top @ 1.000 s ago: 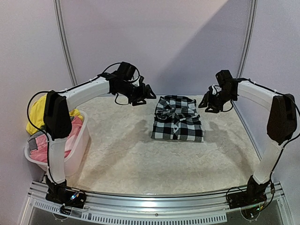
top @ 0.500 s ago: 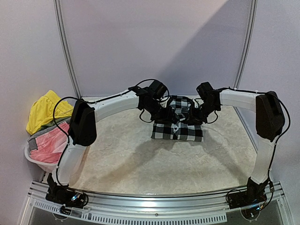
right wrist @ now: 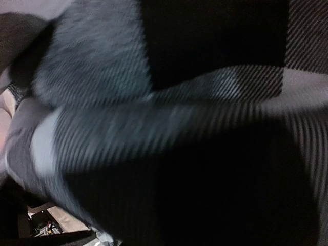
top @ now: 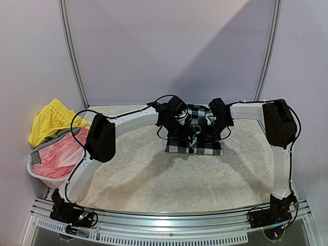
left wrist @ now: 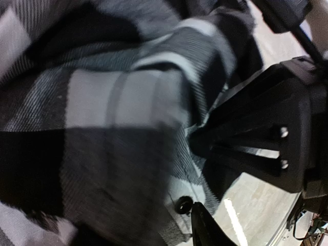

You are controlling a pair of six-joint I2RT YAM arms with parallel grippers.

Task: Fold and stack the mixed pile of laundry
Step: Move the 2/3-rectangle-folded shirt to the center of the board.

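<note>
Pale lilac walls (top: 169, 46) close the room, with a slanting shadow across the back one. Two bent metal poles (top: 70, 51) rise at 11 and 1 o'clock.

At 9 o'clock on the table (top: 154, 179) a white basket (top: 43, 179) sits at the edge, heaped with laundry. The yellow piece (top: 48, 120) lies on top and spills over the far rim. A grey one (top: 51, 138) lies under it, and the pink one (top: 59, 156) is nearest the table's middle.

The table top is whitish and mottled, and wrinkled like a cloth. A ribbed metal rail (top: 169, 218) runs along its near edge, at 6 o'clock.

The left arm (top: 102, 138) stands at 7 o'clock and arches toward 12. Its left gripper (top: 182, 130) is down on the shirt (top: 197, 147).

The shirt, checked black and white, lies folded on the table at 12 o'clock, right up at the far edge and well apart from the basket.

In the left wrist view the checked cloth (left wrist: 102, 102) fills most of the frame, blurred. A black part (left wrist: 266, 143) with two screws stands at 3 o'clock, its tip against the cloth. I cannot tell whether these fingers are spread or pinching.

The right gripper (top: 210, 130) is down on the shirt just beside the left one. Its wrist view shows only blurred check (right wrist: 179, 128), so I cannot tell its hold either.

The right arm (top: 279, 123) stands at 5 o'clock and bends in toward 12.
</note>
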